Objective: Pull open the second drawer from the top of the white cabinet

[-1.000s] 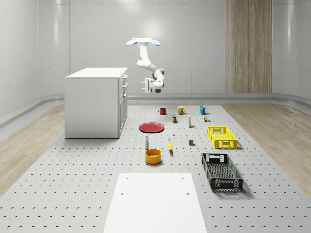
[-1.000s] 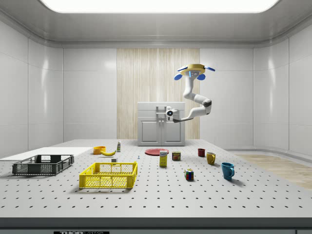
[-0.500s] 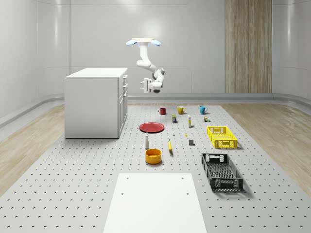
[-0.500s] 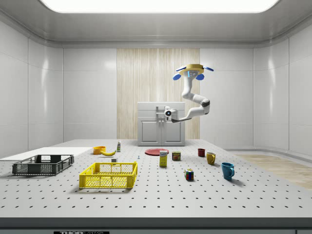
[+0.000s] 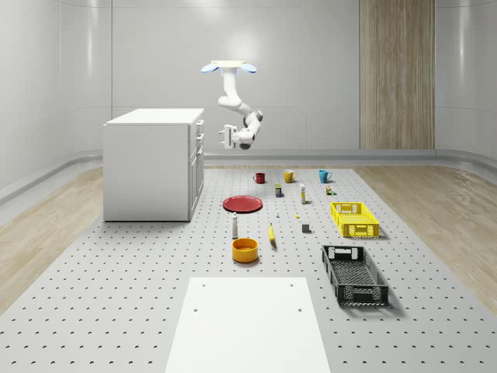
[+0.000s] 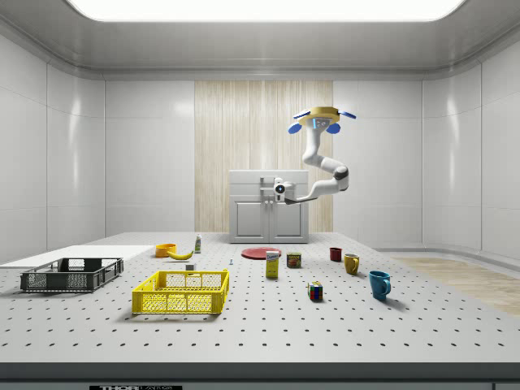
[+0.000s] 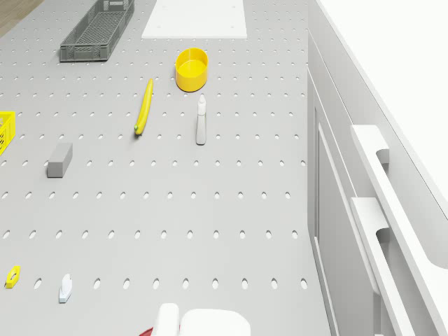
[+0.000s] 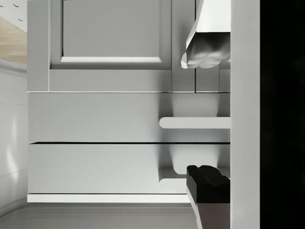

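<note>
Two drawers run across the upper front of the white cabinet point(image 5: 151, 167), which stands on the perforated table point(image 5: 116, 295) at the whole-scene view's left, its front facing that view's right. You will find the second drawer point(image 8: 95, 117) directly below the top one. In the wrist view its front lies flush with the fronts beside it, so it is closed, and its handle point(image 8: 195, 122) is a white bar.

Moving right, the gripper point(image 5: 226, 136) hangs in the air just off the cabinet front at about drawer height, near it but not touching. In the wrist view you can see its fingers well apart, one white fingertip point(image 8: 205, 50) and one black point(image 8: 207, 183), with the second drawer's handle showing between them and nothing held.

Further right and higher, the drone point(image 5: 229, 67) hovers above the level of the cabinet top, out in front of the drawers, with the arm point(image 5: 237, 105) bending down from it toward the cabinet.

On the table to the right of the cabinet lie a red plate point(image 5: 242, 203), an orange bowl point(image 5: 245, 249), a yellow crate point(image 5: 355, 219) and a black crate point(image 5: 354, 274).
</note>
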You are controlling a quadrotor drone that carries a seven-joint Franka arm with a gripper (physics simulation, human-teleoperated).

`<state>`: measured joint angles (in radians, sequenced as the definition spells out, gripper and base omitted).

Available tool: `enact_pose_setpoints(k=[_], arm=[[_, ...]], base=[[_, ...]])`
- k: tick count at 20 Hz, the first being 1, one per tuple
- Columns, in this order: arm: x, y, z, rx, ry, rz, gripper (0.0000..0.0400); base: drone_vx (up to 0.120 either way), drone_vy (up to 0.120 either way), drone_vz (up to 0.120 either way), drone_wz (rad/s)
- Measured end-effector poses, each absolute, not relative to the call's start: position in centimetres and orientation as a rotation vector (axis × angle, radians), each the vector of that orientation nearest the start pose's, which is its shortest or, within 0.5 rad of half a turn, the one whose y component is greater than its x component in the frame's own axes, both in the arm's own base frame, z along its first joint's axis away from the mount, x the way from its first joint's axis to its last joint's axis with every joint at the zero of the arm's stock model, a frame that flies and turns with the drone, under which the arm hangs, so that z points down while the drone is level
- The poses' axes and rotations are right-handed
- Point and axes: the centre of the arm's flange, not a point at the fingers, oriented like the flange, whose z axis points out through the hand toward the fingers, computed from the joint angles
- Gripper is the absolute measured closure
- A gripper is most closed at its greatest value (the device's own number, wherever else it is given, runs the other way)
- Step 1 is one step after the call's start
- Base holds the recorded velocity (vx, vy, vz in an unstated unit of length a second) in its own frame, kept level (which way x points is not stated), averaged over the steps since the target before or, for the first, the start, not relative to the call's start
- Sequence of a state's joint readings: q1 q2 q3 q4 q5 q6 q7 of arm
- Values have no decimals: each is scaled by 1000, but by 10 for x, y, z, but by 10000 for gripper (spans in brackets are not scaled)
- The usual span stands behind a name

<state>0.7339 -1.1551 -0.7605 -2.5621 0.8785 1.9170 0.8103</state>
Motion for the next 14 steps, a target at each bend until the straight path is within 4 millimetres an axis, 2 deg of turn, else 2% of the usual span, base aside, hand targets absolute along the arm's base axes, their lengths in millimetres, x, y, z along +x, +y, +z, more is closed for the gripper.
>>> enact_pose_setpoints(k=[14], arm=[[307, 24, 591, -1483, 612, 613, 100]], base=[[0, 0, 0, 0]])
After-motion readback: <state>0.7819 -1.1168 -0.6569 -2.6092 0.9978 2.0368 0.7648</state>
